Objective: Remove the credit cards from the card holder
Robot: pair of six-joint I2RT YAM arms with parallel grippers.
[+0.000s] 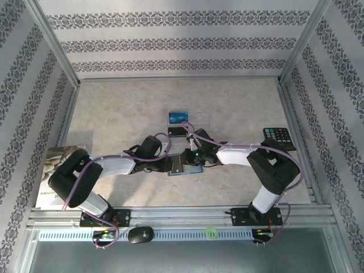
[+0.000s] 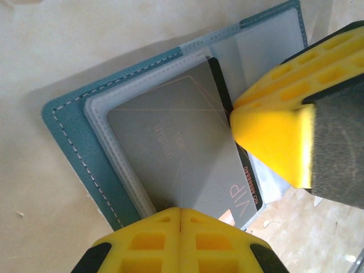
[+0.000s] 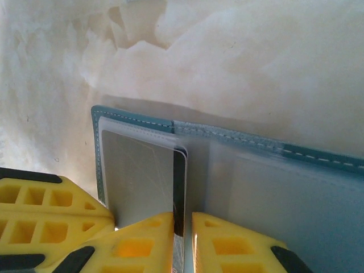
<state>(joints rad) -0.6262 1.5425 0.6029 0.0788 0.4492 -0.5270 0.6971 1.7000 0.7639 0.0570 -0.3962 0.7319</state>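
From above, we see the card holder (image 1: 185, 169) lying open in the middle of the table (image 1: 114, 114). Both arms reach in to it. The left gripper (image 1: 169, 164) comes at it from the left and the right gripper (image 1: 192, 156) from the right. A blue card (image 1: 181, 116) lies farther back. A black calculator (image 1: 278, 138) sits near the right wall.

In the left wrist view, we see the teal card holder (image 2: 68, 131) open flat, with a grey VIP card (image 2: 176, 153) in its clear pocket. The left gripper (image 2: 181, 227) has its two yellow fingers pressed tight together at the near edge of the card holder. We cannot tell if it has hold of anything. A yellow finger (image 2: 267, 131) of the right gripper touches the dark edge of the card.

In the right wrist view, we see the right gripper (image 3: 182, 233) partly open, with the edge of the grey VIP card (image 3: 136, 176) in the gap between its fingers. The card holder (image 3: 318, 159) lies flat under it. A finger (image 3: 45, 210) of the left gripper rests at the card holder's left end.
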